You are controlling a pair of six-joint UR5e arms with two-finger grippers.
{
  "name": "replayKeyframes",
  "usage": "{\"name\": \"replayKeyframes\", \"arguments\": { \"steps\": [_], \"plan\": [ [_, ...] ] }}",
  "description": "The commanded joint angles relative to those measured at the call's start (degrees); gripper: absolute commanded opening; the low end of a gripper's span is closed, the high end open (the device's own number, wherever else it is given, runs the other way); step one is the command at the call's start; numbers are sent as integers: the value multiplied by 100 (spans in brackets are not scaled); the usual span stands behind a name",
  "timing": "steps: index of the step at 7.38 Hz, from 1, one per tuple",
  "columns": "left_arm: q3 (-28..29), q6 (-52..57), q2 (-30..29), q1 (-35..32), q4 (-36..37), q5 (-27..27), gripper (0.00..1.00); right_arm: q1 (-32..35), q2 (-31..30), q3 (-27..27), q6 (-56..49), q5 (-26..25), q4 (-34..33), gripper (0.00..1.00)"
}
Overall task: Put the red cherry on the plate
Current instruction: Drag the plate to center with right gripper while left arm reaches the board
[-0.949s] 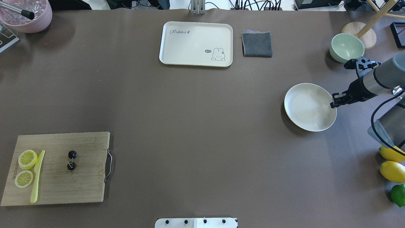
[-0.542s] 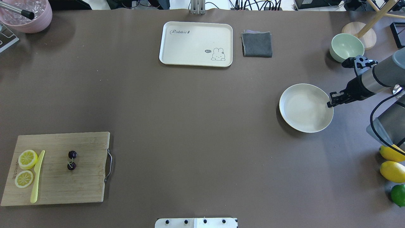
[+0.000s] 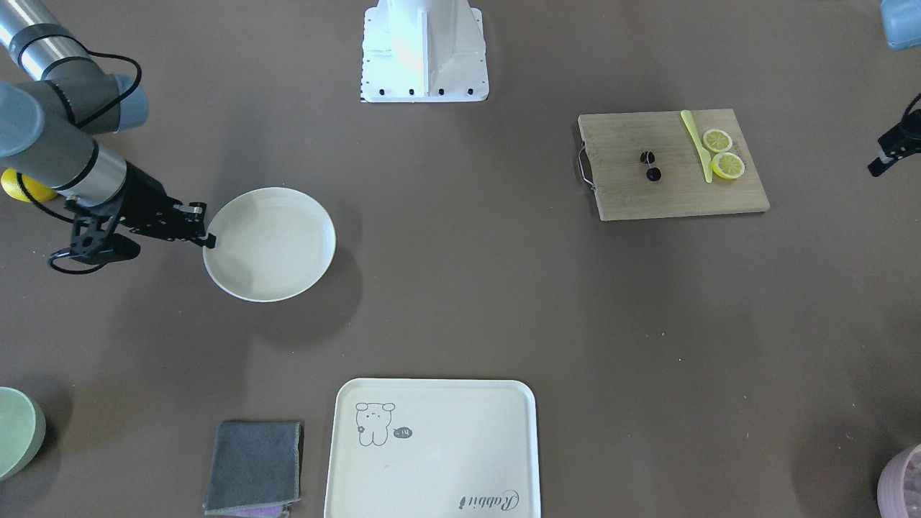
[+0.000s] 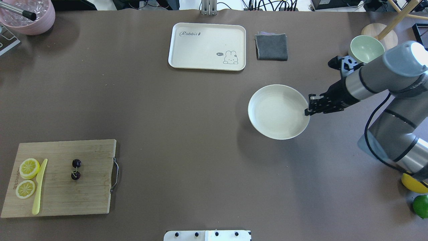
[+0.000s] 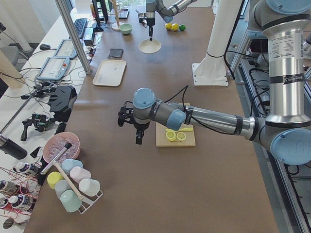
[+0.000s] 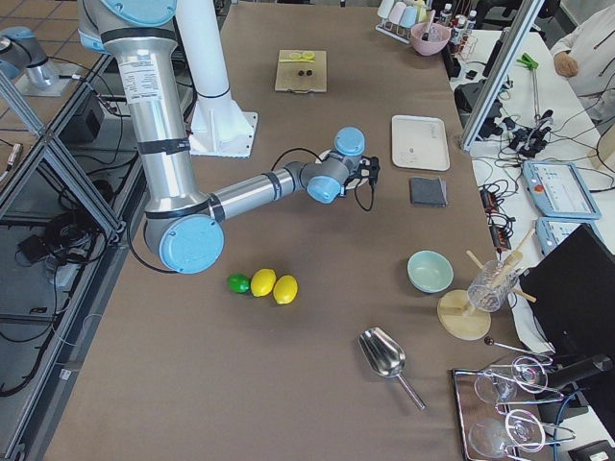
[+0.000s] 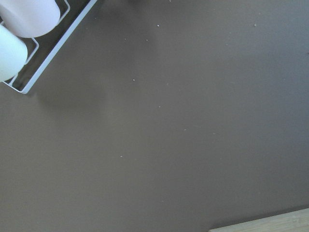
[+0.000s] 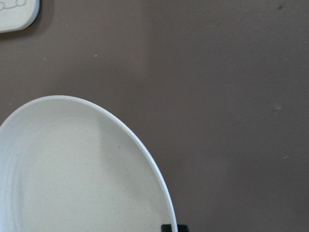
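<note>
Carried the plate (image 4: 274,112) toward 9 o'clock in the overhead view since half a second before, away from the pale green bowl (image 4: 366,49) and nearer the table's middle. Was still moving it, at about 5 o'clock of the rabbit tray (image 4: 207,43), apart from it. Held it with the right gripper (image 4: 307,111), fingers pinched narrow on the rim at the plate's 3 o'clock edge. Showed, in the right wrist view, only a dark fingertip against that rim at the bottom of the picture.

Left the red cherry (image 4: 76,169) where it had been, on the wooden cutting board (image 4: 67,201), well apart from the plate at roughly its 8 o'clock. Kept the lemon slices (image 4: 29,168) and the yellow knife (image 4: 39,187) at the cherry's 9 o'clock on the same board.

Hung the left gripper (image 3: 876,170) over bare table, apart from the board, at its 3 o'clock in the front-facing view. Could not tell how wide its fingers stood.
</note>
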Motion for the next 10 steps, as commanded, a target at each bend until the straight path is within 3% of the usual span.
{"name": "replayKeyframes", "arguments": {
  "steps": [1, 4, 6, 10],
  "plan": [
    [-180, -2251, 448, 1134, -1502, 506, 97, -1085, 294, 412, 1136, -964, -34, 0],
    [-242, -4427, 467, 2542, -2297, 1255, 97, -1940, 603, 368, 1657, -1871, -51, 0],
    [-453, -5517, 327, 3534, -2299, 1852, 97, -2047, 612, 350, 1657, -1944, -60, 0],
    [-340, -5557, 300, 4346, -2141, 2355, 93, -2267, 700, 307, 1657, -2093, -60, 0]
  ]
}}
